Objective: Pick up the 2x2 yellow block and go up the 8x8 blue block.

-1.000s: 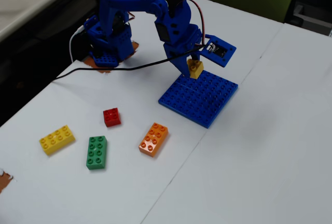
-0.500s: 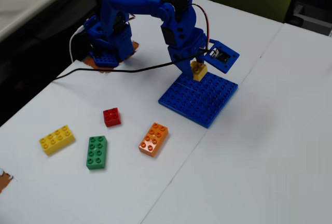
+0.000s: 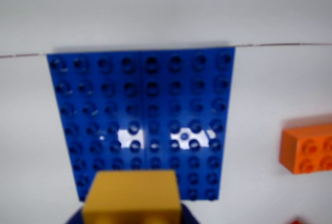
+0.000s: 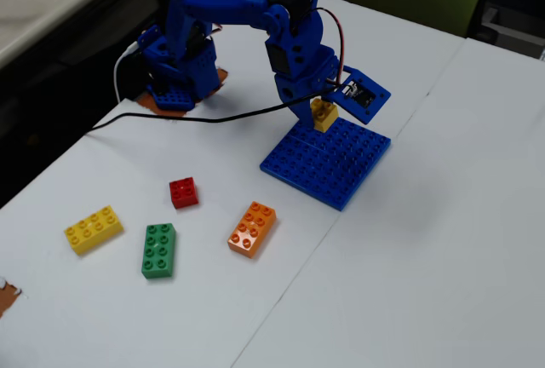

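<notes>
The pincer (image 4: 324,112) is closed around the 2x2 yellow block (image 4: 324,115), held just above the 8x8 blue block (image 4: 328,162) near its far edge in the fixed view. Nothing stands between them. On the desk (image 4: 426,257), an orange brick (image 4: 253,228) lies toward 8 o'clock, well clear.

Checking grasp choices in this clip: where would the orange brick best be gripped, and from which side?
Grip the orange brick across its two long flat sides, coming straight down from above. It lies flat, studs up, apart from the green brick and the blue plate, so both sides are free.
</notes>
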Controlling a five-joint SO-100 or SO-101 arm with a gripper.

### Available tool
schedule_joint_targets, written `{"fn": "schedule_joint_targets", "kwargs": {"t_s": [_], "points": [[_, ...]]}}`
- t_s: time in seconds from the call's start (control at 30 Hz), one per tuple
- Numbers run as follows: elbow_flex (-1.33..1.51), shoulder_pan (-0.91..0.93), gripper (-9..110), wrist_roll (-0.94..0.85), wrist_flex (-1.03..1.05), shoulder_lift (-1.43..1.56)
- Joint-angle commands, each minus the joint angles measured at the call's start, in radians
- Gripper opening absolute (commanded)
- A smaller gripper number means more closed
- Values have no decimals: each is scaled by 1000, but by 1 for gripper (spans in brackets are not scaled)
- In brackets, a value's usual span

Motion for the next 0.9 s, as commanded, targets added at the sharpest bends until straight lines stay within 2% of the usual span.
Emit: {"fn": "schedule_joint_targets", "kwargs": {"t_s": [0.0,0.87], "points": [[-55,-8,0,8,6,0],[-117,-5,0,-28,15,-52]]}}
